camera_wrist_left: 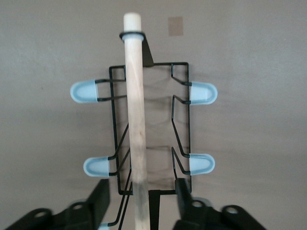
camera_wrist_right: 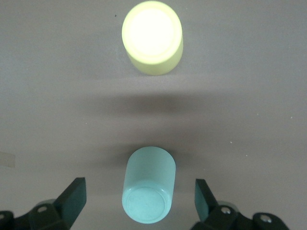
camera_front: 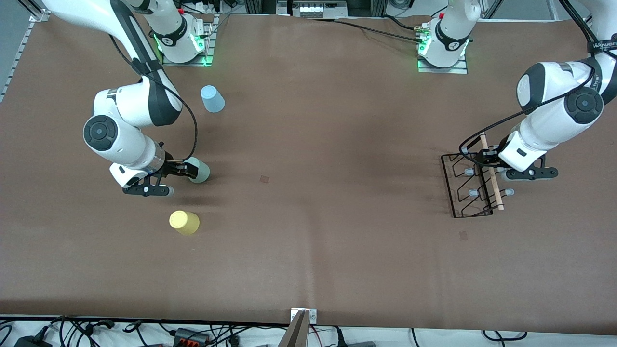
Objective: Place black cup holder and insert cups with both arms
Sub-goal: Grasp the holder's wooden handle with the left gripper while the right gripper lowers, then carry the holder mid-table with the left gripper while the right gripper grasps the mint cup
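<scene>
Left end effector (camera_front: 492,162) sits over the rack (camera_front: 470,185) at the left arm's end of the tabletop (camera_front: 328,144), fingers spread either side of the wooden handle (camera_wrist_left: 135,120), not touching it. Right end effector (camera_wrist_right: 141,201) is spread above the green cup (camera_wrist_right: 148,184). Yellow cup (camera_front: 184,222) stands nearer the camera, blue cup (camera_front: 212,98) farther.

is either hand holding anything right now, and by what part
Nothing is held. The left hand is open astride the black cup holder's wooden rod. The right hand is open above the mint cup, fingers apart from it.
</scene>
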Robot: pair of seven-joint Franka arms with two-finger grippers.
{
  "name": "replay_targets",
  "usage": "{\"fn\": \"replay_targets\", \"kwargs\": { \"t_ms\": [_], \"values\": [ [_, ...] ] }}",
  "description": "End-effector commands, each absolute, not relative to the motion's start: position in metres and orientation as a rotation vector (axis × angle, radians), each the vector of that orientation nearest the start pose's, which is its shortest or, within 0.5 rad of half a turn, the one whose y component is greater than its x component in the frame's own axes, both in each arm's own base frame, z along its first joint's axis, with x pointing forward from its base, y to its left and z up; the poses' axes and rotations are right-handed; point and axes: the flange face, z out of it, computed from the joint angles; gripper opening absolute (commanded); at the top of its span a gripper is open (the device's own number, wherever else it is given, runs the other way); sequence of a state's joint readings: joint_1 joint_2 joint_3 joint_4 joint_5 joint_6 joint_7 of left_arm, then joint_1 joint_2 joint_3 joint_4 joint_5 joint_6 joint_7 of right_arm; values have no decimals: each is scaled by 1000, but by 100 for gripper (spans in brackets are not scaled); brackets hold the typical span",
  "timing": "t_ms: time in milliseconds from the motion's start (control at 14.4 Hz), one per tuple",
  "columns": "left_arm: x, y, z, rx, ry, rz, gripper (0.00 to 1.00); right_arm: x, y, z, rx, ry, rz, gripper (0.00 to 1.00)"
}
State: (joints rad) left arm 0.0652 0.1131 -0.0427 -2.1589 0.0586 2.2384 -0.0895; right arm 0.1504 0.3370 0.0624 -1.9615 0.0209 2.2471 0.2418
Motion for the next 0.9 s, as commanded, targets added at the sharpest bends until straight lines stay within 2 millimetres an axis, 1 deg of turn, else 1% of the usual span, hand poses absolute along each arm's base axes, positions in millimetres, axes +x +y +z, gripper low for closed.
{"fn": "replay_targets", "kwargs": {
  "t_ms": [0,69,139,278,416,555,694,833],
  "values": [
    [541,10,344,-3083,-138,37,48,582,128,291,-3129,84,99,100],
    [539,11,341,-3082,-140,59,43,579,127,289,-3131,82,101,100],
    [539,11,336,-3081,-140,78,32,576,128,287,-3132,80,106,100],
    [540,11,335,-3082,-144,78,29,569,127,284,-3134,80,120,100],
    [539,11,330,-3082,-145,97,15,566,124,284,-3133,88,118,100],
    [539,17,327,-3081,-157,114,5,557,124,277,-3131,84,92,100],
    [540,19,332,-3076,-165,154,1,551,119,263,-3126,95,47,100],
    [546,19,345,-3075,-156,154,1,541,120,251,-3119,87,3,100]
  ]
}}
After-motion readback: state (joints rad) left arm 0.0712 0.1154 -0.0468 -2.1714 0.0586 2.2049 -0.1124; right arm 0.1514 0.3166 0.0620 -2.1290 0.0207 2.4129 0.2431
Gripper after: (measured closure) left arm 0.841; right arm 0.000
